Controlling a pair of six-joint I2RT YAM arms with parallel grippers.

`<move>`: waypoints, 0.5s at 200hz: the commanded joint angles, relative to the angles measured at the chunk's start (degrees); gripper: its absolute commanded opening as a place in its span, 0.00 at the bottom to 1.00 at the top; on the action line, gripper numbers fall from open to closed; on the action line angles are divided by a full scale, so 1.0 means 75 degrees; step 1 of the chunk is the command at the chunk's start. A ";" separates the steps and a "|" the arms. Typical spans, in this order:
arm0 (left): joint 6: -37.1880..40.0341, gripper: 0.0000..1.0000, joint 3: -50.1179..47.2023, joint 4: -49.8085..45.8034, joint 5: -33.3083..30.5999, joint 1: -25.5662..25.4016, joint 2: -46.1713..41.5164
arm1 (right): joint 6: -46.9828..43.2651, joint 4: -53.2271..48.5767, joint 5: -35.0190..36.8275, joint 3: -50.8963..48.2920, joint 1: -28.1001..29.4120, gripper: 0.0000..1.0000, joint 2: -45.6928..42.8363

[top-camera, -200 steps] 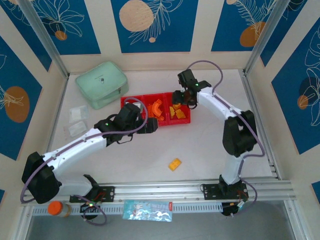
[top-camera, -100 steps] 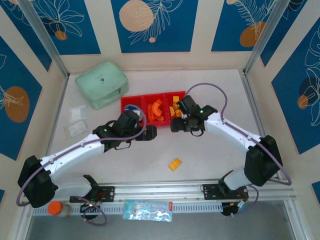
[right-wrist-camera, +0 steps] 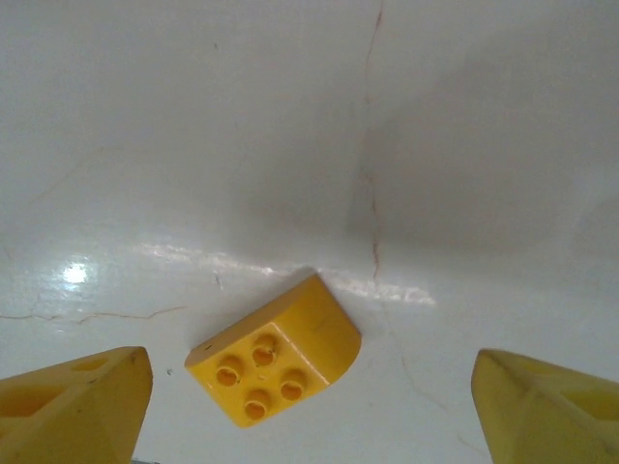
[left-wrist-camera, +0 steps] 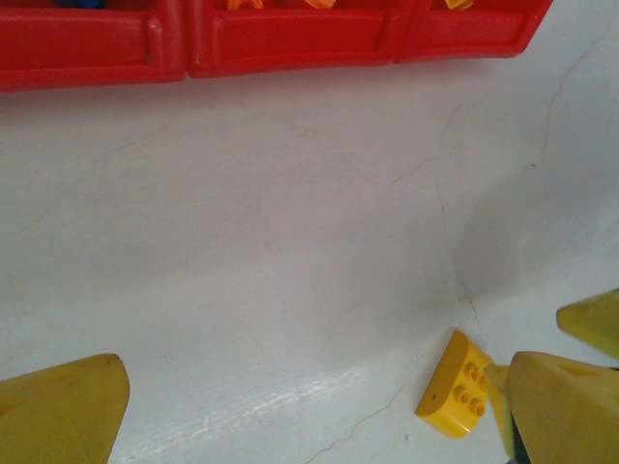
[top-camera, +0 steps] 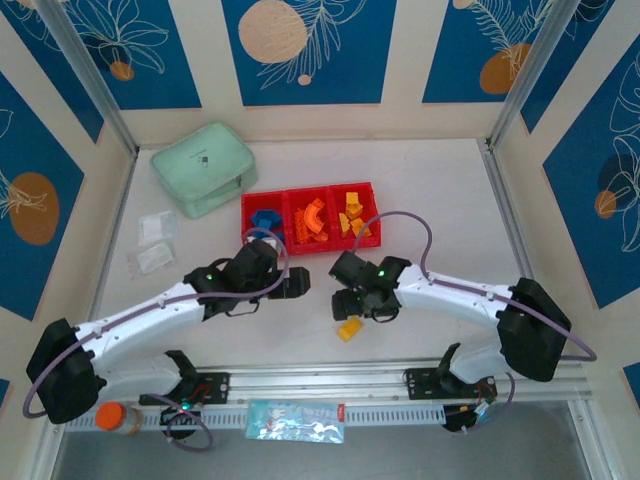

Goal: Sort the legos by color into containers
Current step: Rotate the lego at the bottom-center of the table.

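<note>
White table surface (top-camera: 430,200) is enclosed by cream walls hung with blue leaf-print panels, and a low bright-red plastic tray of three joined square compartments (top-camera: 350,243) is set on it. Small blue square blocks (top-camera: 265,218) are held in the tray's left compartment, orange curved pieces (top-camera: 312,218) in the middle one and yellow blocks (top-camera: 353,222) in the right one. One yellow studded block with a rounded edge (top-camera: 348,329) is left lying on the table well in front of the tray, below its right compartment, studs turned up. The right gripper (top-camera: 350,308) is poised over this block in front of the tray; in the right wrist view its yellow fingers (right-wrist-camera: 77,401) are spread wide with the block (right-wrist-camera: 276,360) lying between them, touched by neither. The left gripper (top-camera: 300,284) is held just in front of the tray's middle compartment, its fingers (left-wrist-camera: 58,411) spread fully apart with nothing between them. A mint-green rounded zip case (top-camera: 205,167) is placed just behind and left of the tray, and small clear plastic bags (top-camera: 155,243) are laid well to the tray's left.
</note>
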 commanded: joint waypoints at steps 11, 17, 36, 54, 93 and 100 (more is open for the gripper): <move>-0.0212 0.99 -0.0205 -0.0115 -0.0366 -0.0051 -0.0351 | 0.1159 0.0364 0.0069 -0.0140 0.0330 0.91 0.0347; -0.0208 0.99 -0.0199 -0.0131 -0.0355 -0.0052 -0.0354 | 0.1228 0.0415 0.0080 -0.0124 0.0376 0.92 0.0437; -0.0190 0.99 -0.0200 -0.0188 -0.0332 -0.0053 -0.0359 | 0.1431 0.0371 0.0183 -0.0083 0.0491 0.93 0.0761; -0.0144 0.99 -0.0211 -0.0196 -0.0275 -0.0052 -0.0343 | 0.1535 0.0366 0.0233 -0.0163 0.0548 0.93 0.1024; -0.0128 0.99 -0.0235 -0.0141 -0.0168 -0.0053 -0.0261 | 0.1784 0.0037 0.0340 -0.0360 0.0804 0.84 0.0951; -0.0137 0.99 -0.0238 -0.0136 -0.0168 -0.0057 -0.0262 | 0.1832 -0.0087 0.0354 -0.0410 0.0839 0.82 0.0901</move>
